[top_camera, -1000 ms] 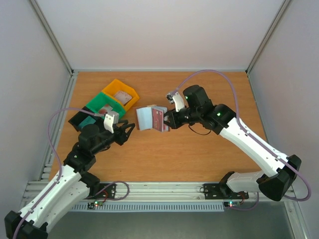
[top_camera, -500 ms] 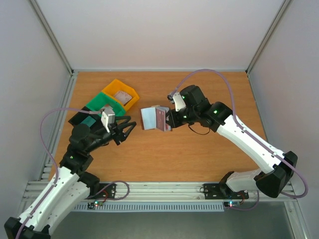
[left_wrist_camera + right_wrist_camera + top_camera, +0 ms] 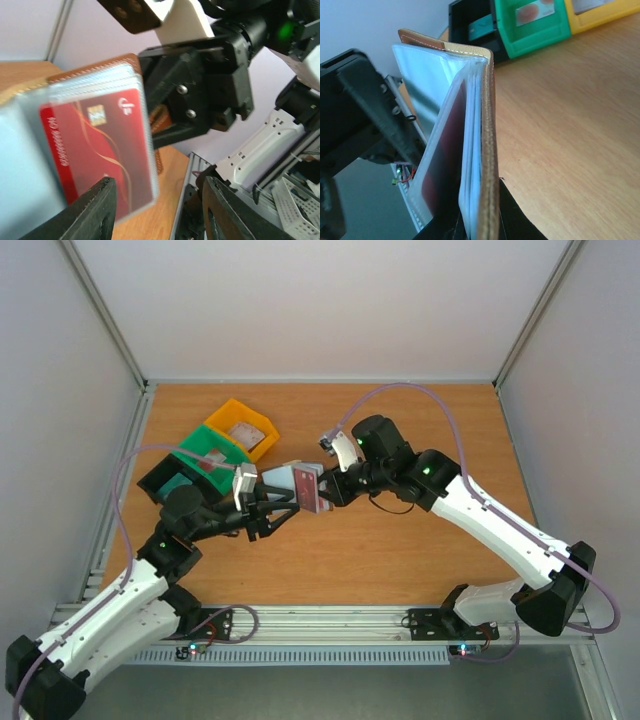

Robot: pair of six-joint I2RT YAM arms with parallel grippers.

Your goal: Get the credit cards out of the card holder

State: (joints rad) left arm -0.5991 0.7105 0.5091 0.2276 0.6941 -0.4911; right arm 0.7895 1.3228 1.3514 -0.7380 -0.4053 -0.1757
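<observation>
Left gripper (image 3: pixel 283 502) has swung right since a second ago, now just beside card holder (image 3: pixel 303 485), jaws wide, holding nothing. Right gripper (image 3: pixel 330 490) clamps the holder's brown cover, aloft mid-table. Red credit card (image 3: pixel 100 150) sits in clear sleeve (image 3: pixel 142 150). Judgement: pinch card alone, not sleeve; pull straight along pocket

Top camera looks down from above the near edge onto the whole tabletop (image 3: pixel 400 555); both wrist cameras closely face the card holder (image 3: pixel 100 67), from opposite sides.
</observation>
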